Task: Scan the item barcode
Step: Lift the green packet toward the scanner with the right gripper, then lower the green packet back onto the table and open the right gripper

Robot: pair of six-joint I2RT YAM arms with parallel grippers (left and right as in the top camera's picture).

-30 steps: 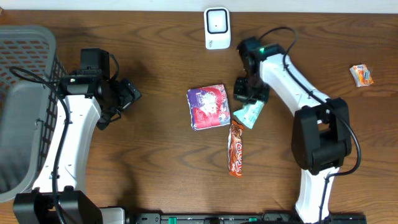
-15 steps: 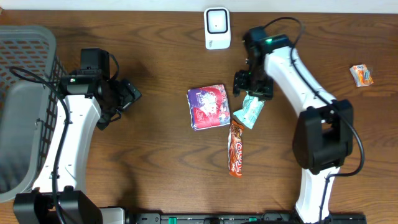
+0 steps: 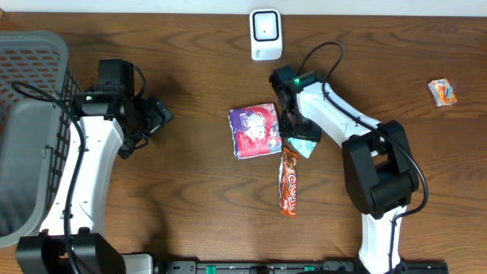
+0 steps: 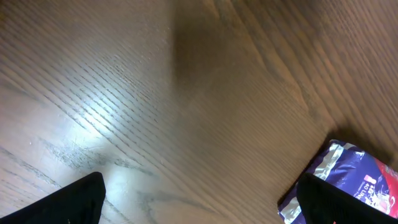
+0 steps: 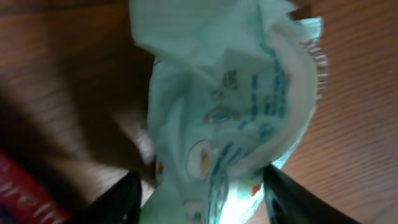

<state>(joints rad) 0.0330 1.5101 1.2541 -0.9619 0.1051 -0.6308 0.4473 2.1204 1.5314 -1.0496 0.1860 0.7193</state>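
Plainly the step in hand is picking up the mint-green packet (image 5: 230, 106) so its code can be shown to the white scanner (image 3: 265, 34), which stands at the top centre of the overhead view. The packet lies on the worktop (image 3: 190, 198) just right of centre, close beside the purple pouch (image 3: 255, 131) and touching or nearly touching the top end of the orange bar (image 3: 288, 181). The right tool (image 3: 294, 128) sits over it with a finger on either side of the crumpled film. The wrist view does not show whether the fingers are pinching the packet or only straddling it, so I cannot tell. The left tool (image 3: 156, 116) hangs released and empty at centre left, near the grey basket (image 3: 30, 122), and takes no part. To do this well, the fingers should close on the fuller body of the packet rather than on a loose crimped edge, since thin film is likely to slip or fold. A straight lift would clear the bar and pouch without dragging them. Only part of a barcode shows, at the packet's right edge. The packet may therefore need turning once raised, and the printed face should be kept as flat as possible when it is offered squarely to the scanner's window. A hard squeeze would probably wrinkle the print and spoil the reading.
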